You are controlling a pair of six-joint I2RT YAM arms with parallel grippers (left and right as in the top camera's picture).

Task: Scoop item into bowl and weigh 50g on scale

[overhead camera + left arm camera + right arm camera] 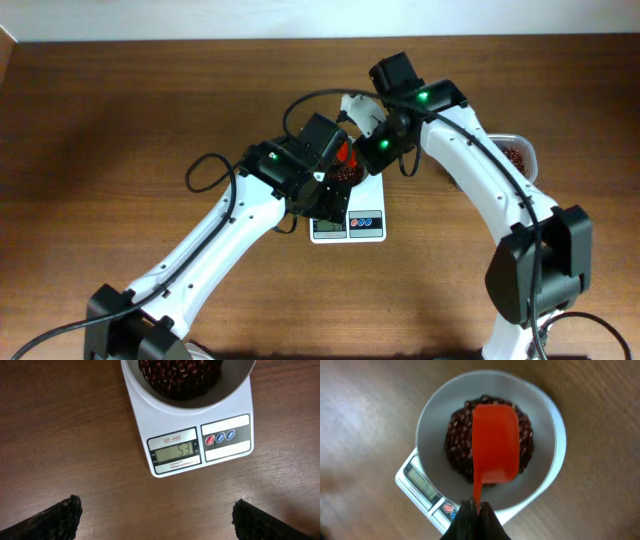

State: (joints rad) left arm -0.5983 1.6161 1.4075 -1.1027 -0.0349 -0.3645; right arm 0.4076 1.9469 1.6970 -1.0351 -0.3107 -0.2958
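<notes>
The white bowl [545,430] sits on the white scale [200,445] and holds a heap of dark reddish-brown beans [457,445]. The scale's display [177,451] reads 53. My right gripper [477,510] is shut on the handle of an orange-red scoop [492,442], held turned over above the beans in the bowl. My left gripper [157,517] is open and empty, at the left side of the scale. In the overhead view the scale [360,222] lies partly under both arms, with the scoop [343,155] just visible.
A clear plastic tub [517,153] with more beans stands to the right, behind the right arm. The brown wooden table [120,120] surrounds the scale.
</notes>
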